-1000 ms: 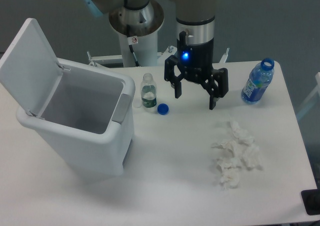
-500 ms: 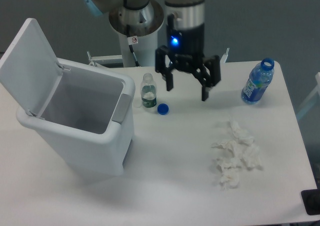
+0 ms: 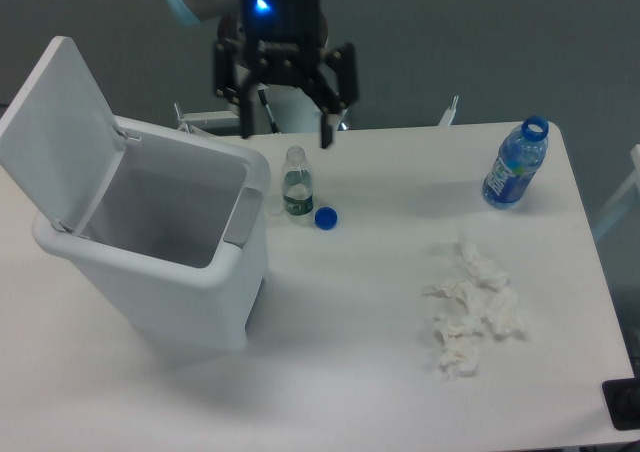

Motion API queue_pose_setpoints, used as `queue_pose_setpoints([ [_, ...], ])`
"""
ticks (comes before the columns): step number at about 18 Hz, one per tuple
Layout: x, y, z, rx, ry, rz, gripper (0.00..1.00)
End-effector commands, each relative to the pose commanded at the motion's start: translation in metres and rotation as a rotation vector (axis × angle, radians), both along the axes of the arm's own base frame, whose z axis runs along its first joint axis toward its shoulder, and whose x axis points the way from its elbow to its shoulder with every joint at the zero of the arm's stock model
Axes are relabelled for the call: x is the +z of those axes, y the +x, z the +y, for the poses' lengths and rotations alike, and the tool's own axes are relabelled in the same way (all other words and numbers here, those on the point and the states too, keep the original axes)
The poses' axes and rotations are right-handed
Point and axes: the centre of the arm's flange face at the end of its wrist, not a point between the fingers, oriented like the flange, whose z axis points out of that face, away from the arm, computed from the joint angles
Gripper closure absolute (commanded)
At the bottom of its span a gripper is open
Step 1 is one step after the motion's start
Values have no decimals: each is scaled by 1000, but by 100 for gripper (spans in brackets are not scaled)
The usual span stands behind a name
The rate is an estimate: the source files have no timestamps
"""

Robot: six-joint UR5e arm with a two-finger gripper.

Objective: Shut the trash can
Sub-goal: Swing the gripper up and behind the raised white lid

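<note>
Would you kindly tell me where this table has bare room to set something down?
Bare tabletop lies between the large white plastic trash can and the crumpled white tissues, and along the front edge. It is crowded by the small clear bottle and blue cap; the blue bottle takes the far right corner.

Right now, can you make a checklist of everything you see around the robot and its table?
Surface: white table, mostly bare.
Job's things: trash can at the left, lid open and tilted up and back.
Clutter: small clear bottle upright, no cap on; blue cap lying beside it; blue bottle at the right, capped; crumpled tissues.
Grippers: gripper open, empty, raised behind the can's back corner.
Cables: a dark one at the robot's base.
Surroundings: grey backdrop; dark object at the lower right edge, cannot tell what.
</note>
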Motion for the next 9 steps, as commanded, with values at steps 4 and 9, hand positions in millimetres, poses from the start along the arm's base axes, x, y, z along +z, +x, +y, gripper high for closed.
queue_pose_setpoints([
  [4,35,34,-14,22,139,-102,0],
  [9,67,72,-40,-3,225,-114,0],
])
